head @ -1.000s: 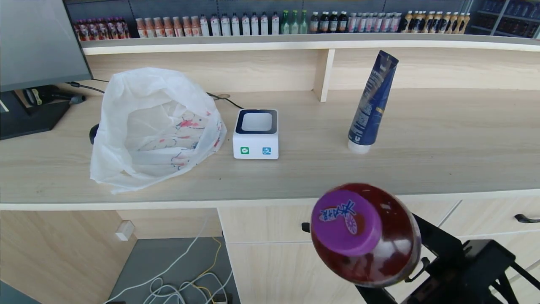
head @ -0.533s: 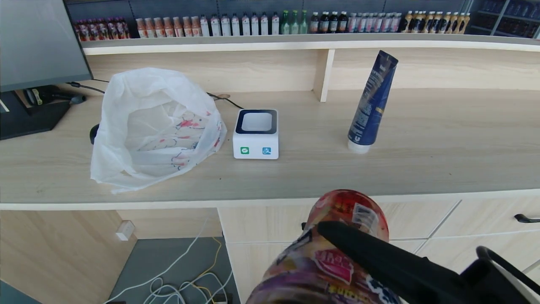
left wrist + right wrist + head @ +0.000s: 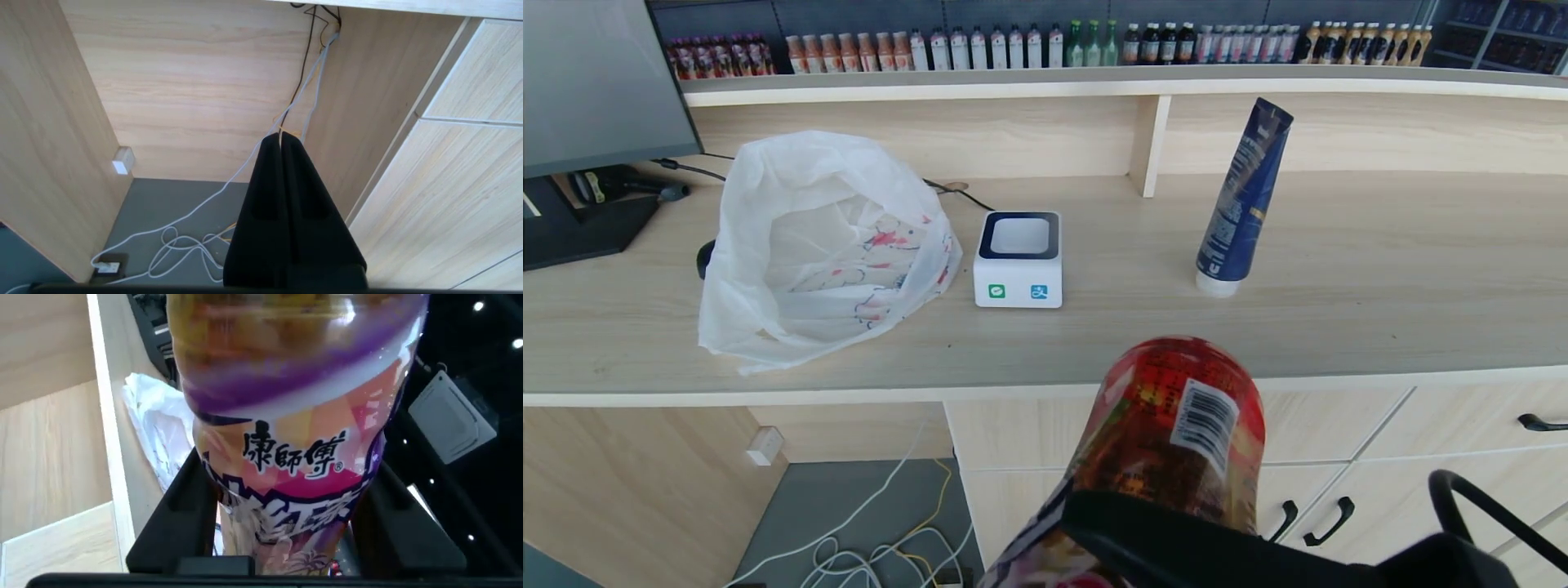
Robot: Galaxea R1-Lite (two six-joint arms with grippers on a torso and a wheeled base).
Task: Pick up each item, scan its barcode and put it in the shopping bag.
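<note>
Counter of pale wood runs across your head view, with a raised ledge at the far side and a row of drinks bottles on the store shelf behind it. On the counter, from left to right, you have a dark monitor at the far left, the white shopping bag with its mouth gaping toward you, the small white scanner just right of the bag, and a blue tube standing on its cap, well apart to the right and leaning right. Below the counter edge are drawers with black handles and loose cables on the grey floor. The bottle is in the air at the near side, off the counter, held by the right gripper. Its long axis runs from near to far, base end pointing at the counter edge, barcode facing up. In the left wrist view, the left gripper has its jaws pressed together on nothing, aimed at the wooden panel under the counter, above the cables. In the right wrist view, the black fingers of the right gripper are clamped on either side of the bottle, with the bag beyond.
</note>
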